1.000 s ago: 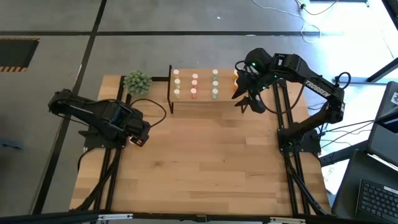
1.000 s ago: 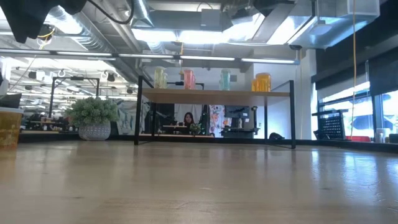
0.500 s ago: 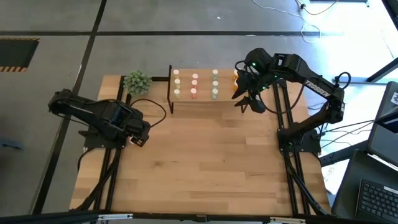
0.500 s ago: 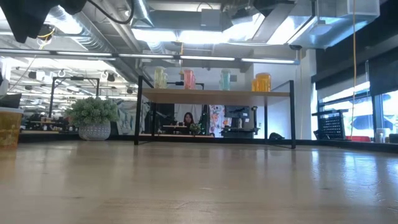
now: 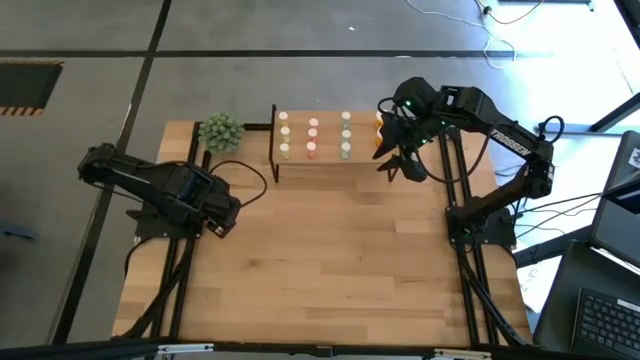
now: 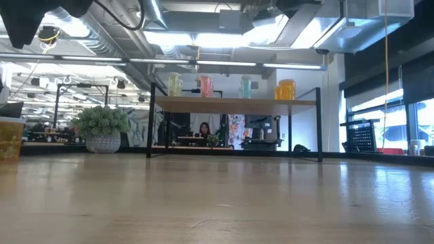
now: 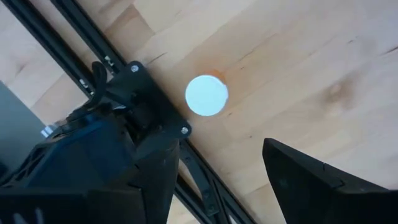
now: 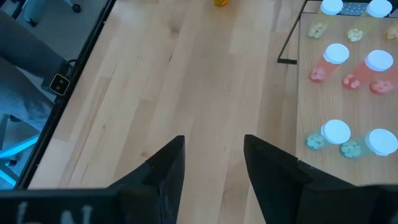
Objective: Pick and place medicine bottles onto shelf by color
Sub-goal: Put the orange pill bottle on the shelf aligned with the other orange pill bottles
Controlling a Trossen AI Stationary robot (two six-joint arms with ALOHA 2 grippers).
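Note:
The shelf (image 5: 330,160) stands at the table's far edge on black legs. Medicine bottles stand on it in rows by colour: yellowish (image 5: 284,136), pink (image 5: 313,138), green (image 5: 346,136) and orange (image 5: 380,124). One orange bottle with a white cap (image 7: 206,95) stands upright on the table by the left arm's base frame; it also shows in the low view (image 6: 8,139). My left gripper (image 7: 221,171) hangs open above the table, pointing down, with that bottle just beyond its fingertips. My right gripper (image 8: 213,152) is open and raised at the shelf's right end (image 5: 400,165), with nothing between its fingers.
A green spiky plant ball (image 5: 220,131) in a pot sits left of the shelf. Black frame rails (image 7: 205,180) of the left arm's base run close to the bottle on the table. Bare wood spreads over the table's middle and near part (image 5: 330,260).

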